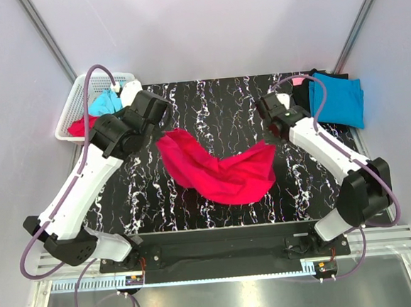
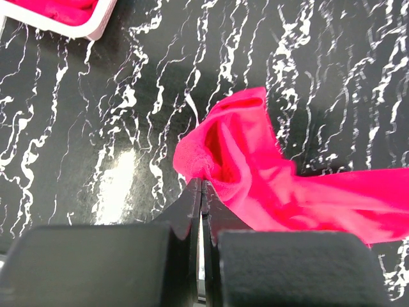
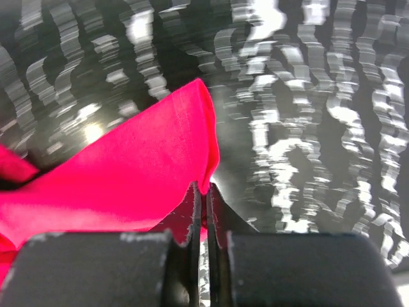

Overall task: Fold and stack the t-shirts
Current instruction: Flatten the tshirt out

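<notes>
- The crimson t-shirt point(image 1: 221, 168) lies rumpled mid-frame on the black marbled table point(image 1: 216, 103).
- The left gripper point(image 2: 201, 187) is clenched on the shirt's bunched left end.
- The right gripper point(image 3: 204, 190) is pinched tight on the shirt's right edge.
- A turquoise t-shirt point(image 1: 338, 100) lies at the upper right.

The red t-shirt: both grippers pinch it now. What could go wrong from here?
1. The left gripper and the right gripper each pinch only a thin edge of the red t-shirt, so it may slip out.
2. It is bunched and twisted between them, so it may be laid down wrinkled.
</notes>
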You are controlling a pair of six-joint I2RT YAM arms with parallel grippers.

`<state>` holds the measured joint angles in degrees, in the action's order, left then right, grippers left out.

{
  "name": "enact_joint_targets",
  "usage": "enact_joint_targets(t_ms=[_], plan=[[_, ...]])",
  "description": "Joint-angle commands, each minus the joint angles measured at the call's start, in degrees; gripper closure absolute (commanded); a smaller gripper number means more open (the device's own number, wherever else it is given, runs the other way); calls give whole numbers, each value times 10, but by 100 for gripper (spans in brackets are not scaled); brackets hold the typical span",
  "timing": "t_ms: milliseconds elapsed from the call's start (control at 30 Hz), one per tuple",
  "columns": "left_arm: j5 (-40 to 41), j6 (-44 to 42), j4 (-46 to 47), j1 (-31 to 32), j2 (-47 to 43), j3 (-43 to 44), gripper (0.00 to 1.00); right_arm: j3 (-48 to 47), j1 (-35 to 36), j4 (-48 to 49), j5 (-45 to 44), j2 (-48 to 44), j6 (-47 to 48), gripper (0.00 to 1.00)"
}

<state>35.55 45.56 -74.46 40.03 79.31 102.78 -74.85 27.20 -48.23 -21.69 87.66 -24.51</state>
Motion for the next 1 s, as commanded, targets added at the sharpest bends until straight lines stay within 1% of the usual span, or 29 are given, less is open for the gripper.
enact_joint_targets(t_ms=[0, 133, 267, 300, 367, 400, 433, 500, 533, 633, 833, 967], plan=[[11, 12, 11, -3, -19, -10, 100, -3, -49, -34, -72, -32, -14, 96], [6, 25, 14, -4, -28, -31, 100, 3, -84, -39, -89, -52, -18, 98], [-7, 33, 19, -3, -35, -54, 100, 7, -87, -44, -97, -57, -26, 95], [-8, 36, 19, -3, -38, -63, 100, 9, -87, -48, -98, -55, -31, 93], [-15, 41, 24, -3, -43, -78, 100, 21, -87, -49, -85, -59, -47, 84], [-16, 45, 25, -3, -51, -85, 100, 25, -87, -50, -71, -62, -54, 71], [-19, 54, 26, -3, -57, -100, 100, 36, -87, -53, -66, -64, -67, 68], [-22, 64, 29, -3, -69, -119, 100, 44, -87, -52, -57, -71, -81, 65], [-22, 73, 34, -3, -82, -136, 100, 46, -87, -53, -56, -73, -88, 61], [-25, 88, 43, -3, -101, -159, 100, 48, -87, -55, -61, -80, -92, 55], [-24, 102, 45, -3, -114, -188, 100, 59, -87, -36, -32, -57, -90, 55], [-22, 113, 45, -3, -125, -205, 100, 80, -87, 29, -2, -25, -74, 54]])
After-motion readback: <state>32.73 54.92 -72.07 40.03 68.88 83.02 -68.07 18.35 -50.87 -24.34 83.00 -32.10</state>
